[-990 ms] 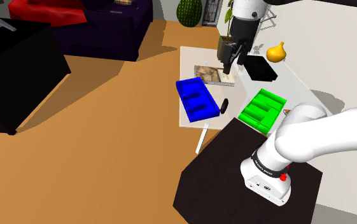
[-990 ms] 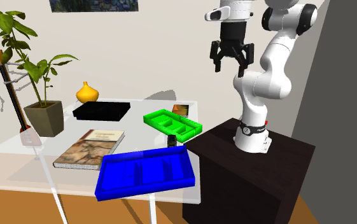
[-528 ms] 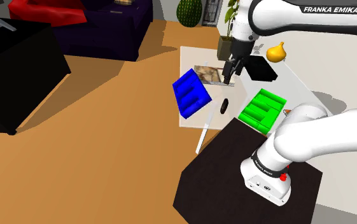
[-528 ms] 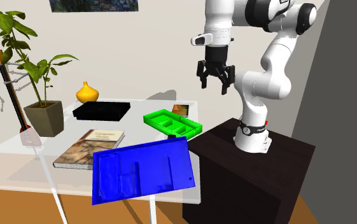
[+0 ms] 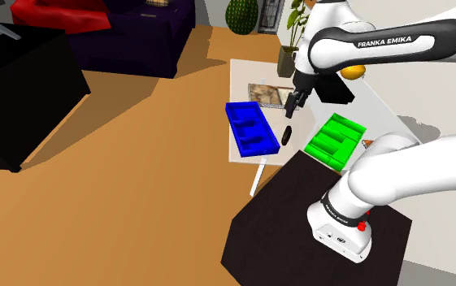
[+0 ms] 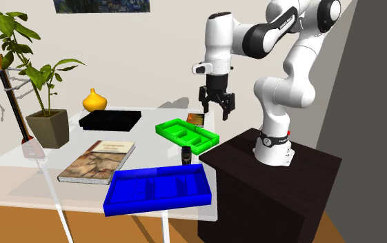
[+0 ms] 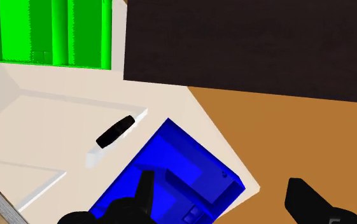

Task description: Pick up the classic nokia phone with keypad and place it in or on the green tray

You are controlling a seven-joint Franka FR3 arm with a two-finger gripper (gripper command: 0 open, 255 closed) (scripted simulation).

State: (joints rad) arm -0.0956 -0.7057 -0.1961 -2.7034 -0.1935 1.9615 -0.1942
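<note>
Approach to the grasp. The gripper (image 6: 216, 107), jaws spread and empty, hovers above the table (image 5: 246, 77). The dark phone (image 5: 284, 132) rests near the table's stand-side edge, between the blue tray (image 5: 252, 128) and the green tray (image 5: 336, 138). Centre over the phone, set the fingers across its narrow width, then descend.

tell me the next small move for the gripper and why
Probably shift the open gripper sideways until the dark phone sits between its fingers, then lower. In the wrist view the phone lies on the table outside the fingers, between the blue tray and green tray.
</note>
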